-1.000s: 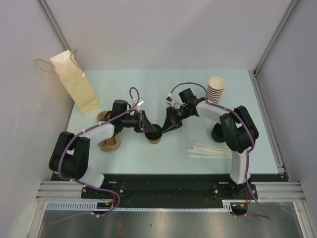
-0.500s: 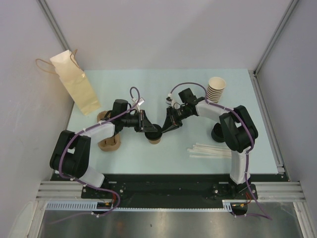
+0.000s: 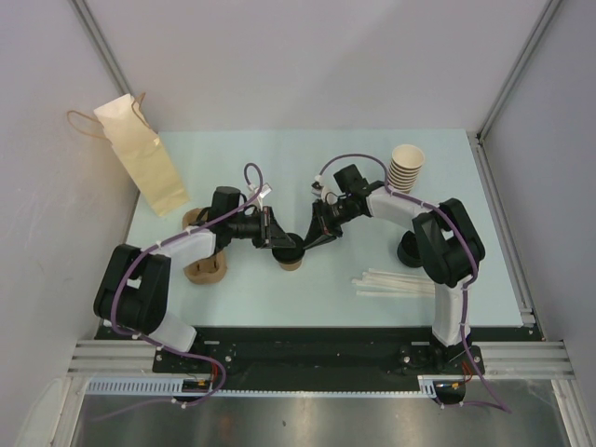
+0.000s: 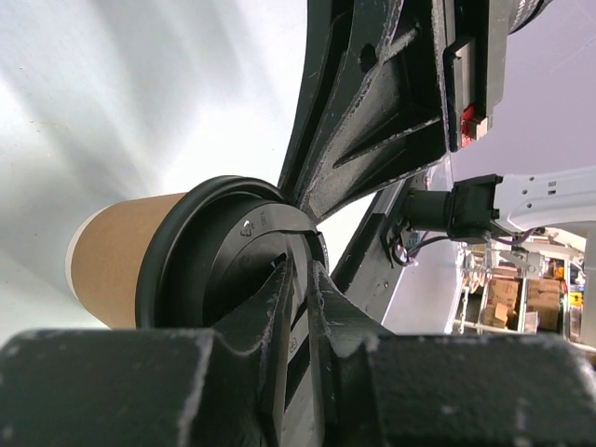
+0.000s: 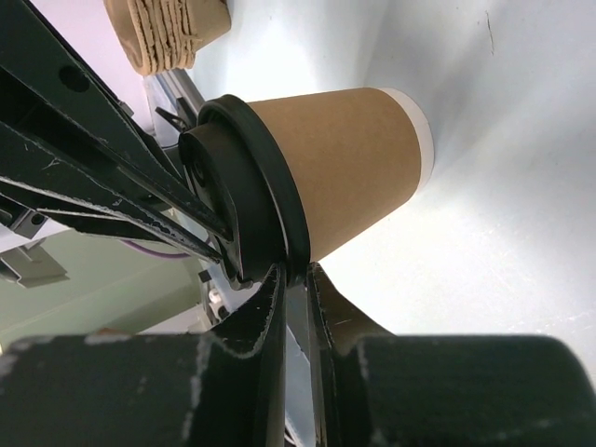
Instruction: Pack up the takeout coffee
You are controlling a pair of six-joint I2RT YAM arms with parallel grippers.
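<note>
The coffee cup (image 3: 291,261) stands upright near the middle of the table (image 3: 279,168), its long axis vertical and its black lid (image 5: 244,186) on top. Both arms meet over it. The left fingers (image 4: 270,317) reach in from its 10 o'clock and the right fingers (image 5: 265,321) from its 2 o'clock. Each pair is drawn nearly together, the right at the lid's rim on its own side, the left on top of the lid, past its middle, and neither arm is nearer. The paper bag (image 3: 149,172) stands well apart toward 10 o'clock, on the left arm's side, so I judge the carry suits that arm.
</note>
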